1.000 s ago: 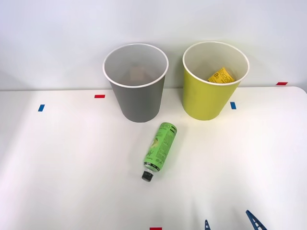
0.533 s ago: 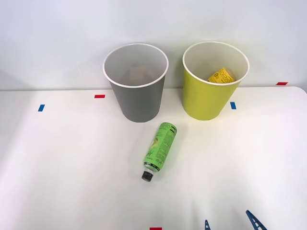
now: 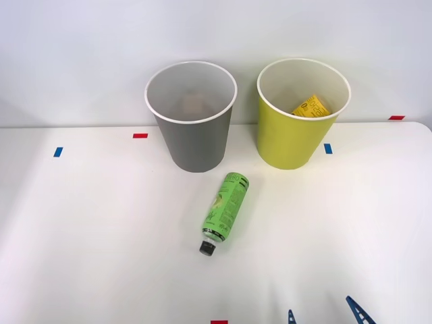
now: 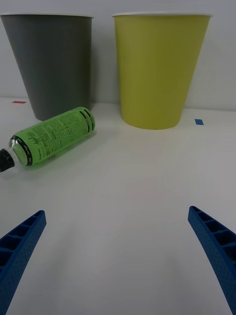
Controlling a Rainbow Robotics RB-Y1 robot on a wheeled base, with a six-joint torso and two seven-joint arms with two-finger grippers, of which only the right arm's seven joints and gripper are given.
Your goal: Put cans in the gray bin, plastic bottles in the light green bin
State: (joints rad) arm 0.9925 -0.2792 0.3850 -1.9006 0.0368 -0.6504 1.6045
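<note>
Claw [image 4: 118, 261] wide open, empty, low over desk [image 3: 88, 229]; bottle [image 3: 226, 210] lies ahead & to its left, long axis slanting, cap toward claw, base toward gray bin [image 3: 194, 135]; green bin [image 3: 297, 131] beyond.

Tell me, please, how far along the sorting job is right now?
Done: a yellow packet sits in the light green bin, and something indistinct in the gray bin. In hand: nothing; the right end effector is open. Left: the green bottle lies on the table.
</note>
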